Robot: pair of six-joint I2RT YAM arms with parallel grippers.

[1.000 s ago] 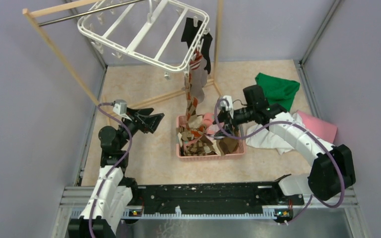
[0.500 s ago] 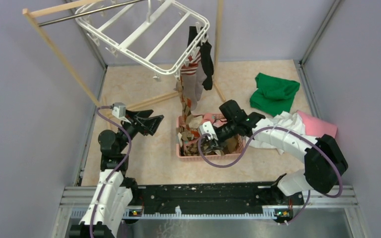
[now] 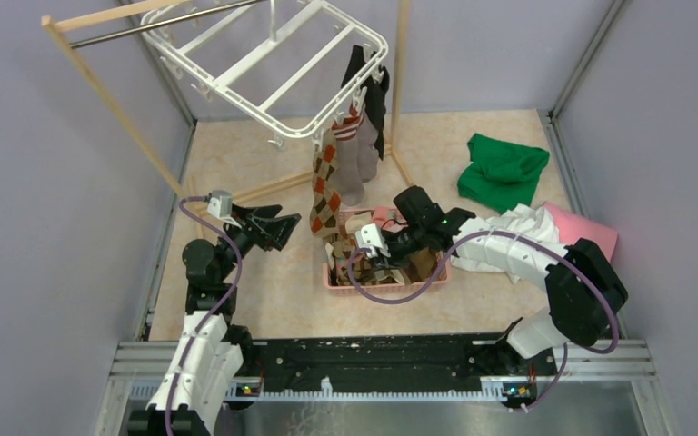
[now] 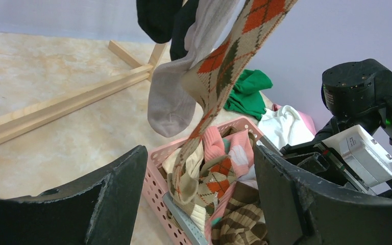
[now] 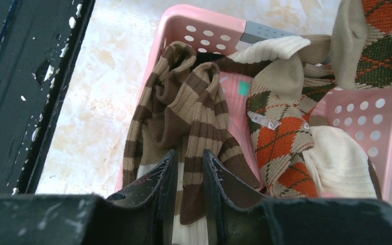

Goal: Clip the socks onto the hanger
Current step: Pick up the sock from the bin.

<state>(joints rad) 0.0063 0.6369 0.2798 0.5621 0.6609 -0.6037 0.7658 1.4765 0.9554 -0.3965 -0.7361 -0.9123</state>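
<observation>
Beige table (image 3: 264, 291) w/ pink basket (image 3: 331, 278). R gripper (image 5: 190, 155) down in basket, fingers (image 5: 158, 178) closing on striped sock (image 5: 194, 107). L gripper (image 3: 282, 227) left of basket, jaws spread wide. Hanger (image 3: 236, 91) above basket, socks (image 3: 354, 154) clipped on.

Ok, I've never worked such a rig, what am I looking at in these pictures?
Two robot arms with two-finger grippers sit at the near edge of a table. The wide picture looks down from above; the other two come from a camera on each wrist. The white hanger carries clipped socks. The pink basket holds more; a green cloth, white cloth and pink cloth lie to its right. The left gripper hangs open. The right gripper is closing on a brown striped sock in the basket.
</observation>
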